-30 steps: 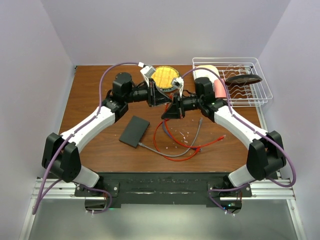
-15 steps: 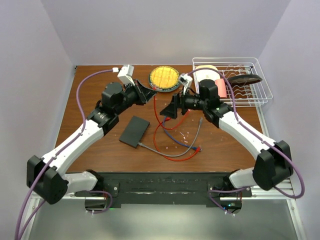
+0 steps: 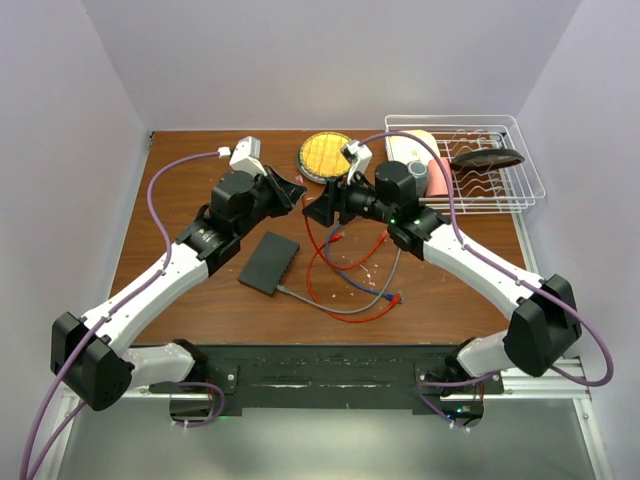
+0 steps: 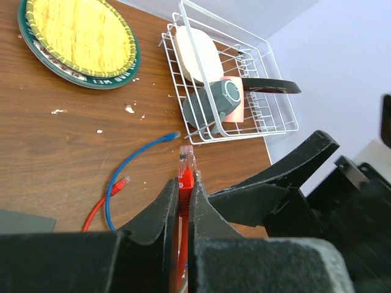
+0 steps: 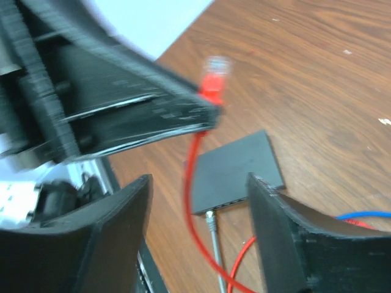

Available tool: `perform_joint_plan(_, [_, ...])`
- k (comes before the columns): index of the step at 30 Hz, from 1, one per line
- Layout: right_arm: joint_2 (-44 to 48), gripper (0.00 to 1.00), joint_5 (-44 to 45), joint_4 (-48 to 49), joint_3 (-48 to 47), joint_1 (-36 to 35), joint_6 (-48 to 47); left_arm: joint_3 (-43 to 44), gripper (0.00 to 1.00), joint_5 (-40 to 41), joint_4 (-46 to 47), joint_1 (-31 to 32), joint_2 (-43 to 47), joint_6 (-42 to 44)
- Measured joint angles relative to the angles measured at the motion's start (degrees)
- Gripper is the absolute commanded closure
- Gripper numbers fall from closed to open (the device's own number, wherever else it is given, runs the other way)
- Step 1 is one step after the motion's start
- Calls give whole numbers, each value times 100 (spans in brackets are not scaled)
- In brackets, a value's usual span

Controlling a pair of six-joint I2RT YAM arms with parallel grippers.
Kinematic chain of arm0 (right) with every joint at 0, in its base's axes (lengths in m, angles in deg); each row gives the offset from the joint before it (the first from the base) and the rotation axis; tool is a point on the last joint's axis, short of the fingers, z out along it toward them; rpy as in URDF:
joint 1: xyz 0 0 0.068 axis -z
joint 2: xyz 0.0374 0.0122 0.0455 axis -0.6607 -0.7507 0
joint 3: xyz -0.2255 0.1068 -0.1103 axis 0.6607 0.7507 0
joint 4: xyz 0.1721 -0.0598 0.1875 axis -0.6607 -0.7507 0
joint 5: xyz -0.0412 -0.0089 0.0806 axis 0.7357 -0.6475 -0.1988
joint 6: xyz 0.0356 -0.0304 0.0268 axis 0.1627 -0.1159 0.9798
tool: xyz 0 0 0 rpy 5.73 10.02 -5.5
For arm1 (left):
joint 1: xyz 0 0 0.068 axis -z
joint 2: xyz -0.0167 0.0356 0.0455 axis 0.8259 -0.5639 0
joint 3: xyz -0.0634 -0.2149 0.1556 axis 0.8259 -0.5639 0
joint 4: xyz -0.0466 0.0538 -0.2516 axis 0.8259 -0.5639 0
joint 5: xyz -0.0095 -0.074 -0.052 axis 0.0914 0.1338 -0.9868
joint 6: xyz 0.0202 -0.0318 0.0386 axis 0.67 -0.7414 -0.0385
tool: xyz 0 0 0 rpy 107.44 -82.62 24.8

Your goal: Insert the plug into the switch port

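Dark-grey and flat, the switch (image 3: 268, 262) lies on the wooden table (image 3: 180, 170) left of centre, a grey cable (image 5: 212, 229) seated in its near edge. Just right of it, raised off the table and apart from it, we see the left gripper (image 4: 183, 184) clenched on the red plug (image 4: 185, 163), the clear tip jutting past the fingertips (image 4: 166, 196). Facing it, the right gripper (image 5: 198, 180) hangs with fingers (image 5: 110, 244) spread wide, grasping nothing. Farther right we note a yellow dish (image 3: 322, 155) and a white wire rack (image 3: 495, 190).
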Motion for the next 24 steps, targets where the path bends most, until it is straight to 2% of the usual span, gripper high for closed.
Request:
perform_joint_plan(2, [-96,47,227,-24,-31,0,59,0,100,24,-2,2,0,-15])
perform_joint_plan(3, [-146,51,354,-46,-74,-2,87,0,100,31,-2,2,0,-20])
perform_joint_plan(9, [-326,54,599,-13,-306,-76,166,0,100,96,0,2,0,-24])
perform_joint_plan(11, [-328,65,625,4,-306,-83,197,0,100,83,2,2,0,-31])
perform_joint_plan(12, [-334,76,621,9,-308,-87,216,0,100,81,2,2,0,-48])
perform_joint_plan(13, [-348,99,614,9,-317,-92,227,-2,100,83,2,2,-2,-55])
perform_joint_plan(21, [-437,100,533,37,-393,-184,249,-11,99,173,-35,-9,-22,-61])
perform_joint_plan(23, [-437,100,531,31,-393,-184,216,-11,83,170,-35,-7,-24,-57])
perform_joint_plan(24, [-437,100,533,28,-393,-184,201,-11,65,170,-37,-9,-24,-57])
